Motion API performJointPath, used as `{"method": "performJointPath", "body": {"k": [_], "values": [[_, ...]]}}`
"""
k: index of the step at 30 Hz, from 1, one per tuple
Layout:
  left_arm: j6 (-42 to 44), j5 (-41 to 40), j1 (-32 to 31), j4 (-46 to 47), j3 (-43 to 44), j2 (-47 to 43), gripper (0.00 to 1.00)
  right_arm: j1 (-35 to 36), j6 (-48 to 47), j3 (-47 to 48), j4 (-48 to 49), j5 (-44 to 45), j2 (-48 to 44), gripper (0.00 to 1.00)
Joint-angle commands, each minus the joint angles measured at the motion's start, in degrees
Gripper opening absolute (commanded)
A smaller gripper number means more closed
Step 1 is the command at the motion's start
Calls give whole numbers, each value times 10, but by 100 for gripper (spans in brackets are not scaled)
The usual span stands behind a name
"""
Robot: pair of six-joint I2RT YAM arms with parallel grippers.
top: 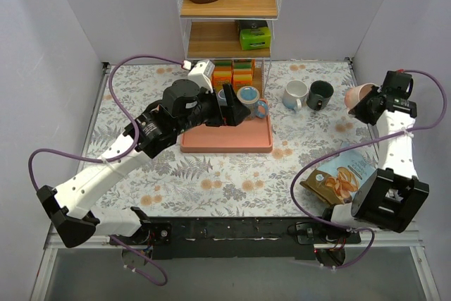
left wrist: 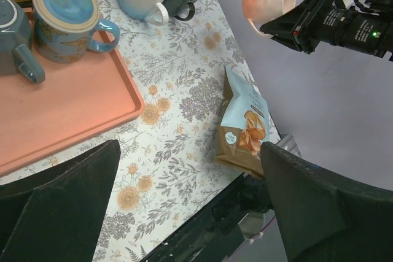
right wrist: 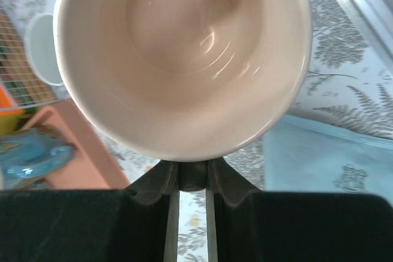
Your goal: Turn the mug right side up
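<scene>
**Mug's about halfway flipped, not set down yet**

The pink mug (top: 358, 94) is up in the air over the far right part of the surface (top: 211, 188). It's lying sideways, with its mouth looking straight into the right wrist camera. The right gripper (right wrist: 191, 176) has its jaws clenched on the handle. So I'd say the pickup is done and the turn is maybe half done. What's left is rolling the mouth upward, setting it down and letting go. The left gripper (top: 236, 109) hangs over the pink tray (top: 225, 142), jaws spread wide with nothing in them.
</scene>
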Motion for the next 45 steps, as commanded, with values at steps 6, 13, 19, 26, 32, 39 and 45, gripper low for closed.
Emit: {"method": "performJointPath", "body": {"k": [6,13,19,26,32,39,45], "values": [[6,29,21,-15,-2,19,98,33,-123,66,19,124,72,1],[-3,27,27,-16,-13,12,98,37,-151,99,45,103,135,1],[-1,22,34,-24,-10,20,98,40,-165,107,70,105,179,1],[-6,24,43,-28,-4,33,98,45,-163,81,98,100,216,1],[-10,27,49,-32,-3,39,98,46,-167,66,118,93,231,1],[-7,28,55,-39,0,43,98,46,-168,78,112,100,262,1],[-6,29,58,-42,-1,45,98,49,-164,119,66,109,292,1]]}}
